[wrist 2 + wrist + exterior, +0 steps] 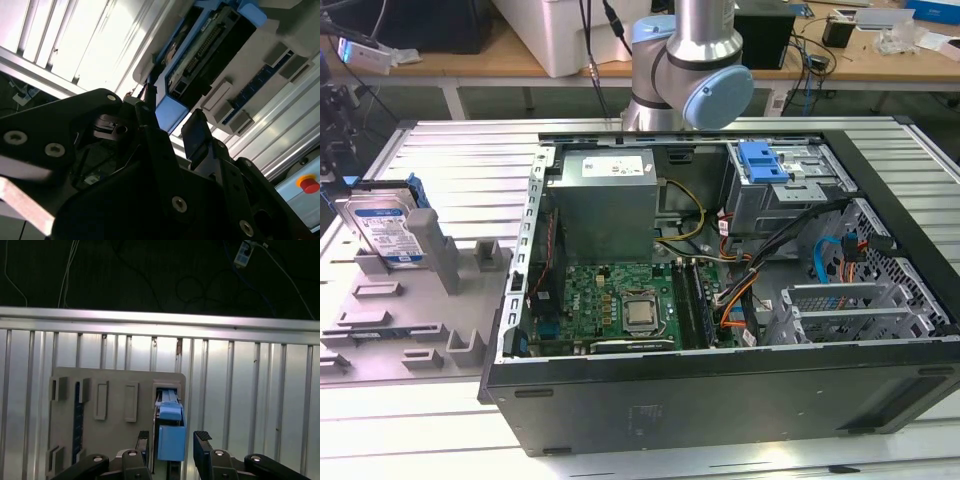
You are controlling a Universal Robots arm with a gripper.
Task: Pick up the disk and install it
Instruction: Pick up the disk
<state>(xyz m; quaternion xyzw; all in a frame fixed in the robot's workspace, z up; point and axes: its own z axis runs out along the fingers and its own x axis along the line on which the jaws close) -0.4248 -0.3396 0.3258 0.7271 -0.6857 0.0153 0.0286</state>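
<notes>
Both fingers [202, 442] of my black gripper [172, 440] gape empty, seemingly astride the blue-railed silver disk [385, 230] upright in the grey tray [380, 330] at the exterior view's left; an off-centre close could tip it.

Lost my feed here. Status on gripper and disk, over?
Gripper open, straddling the disk without contact. Disk on edge in the grey fixture tray, not yet picked up. Nothing seen blocking the grasp.
</notes>
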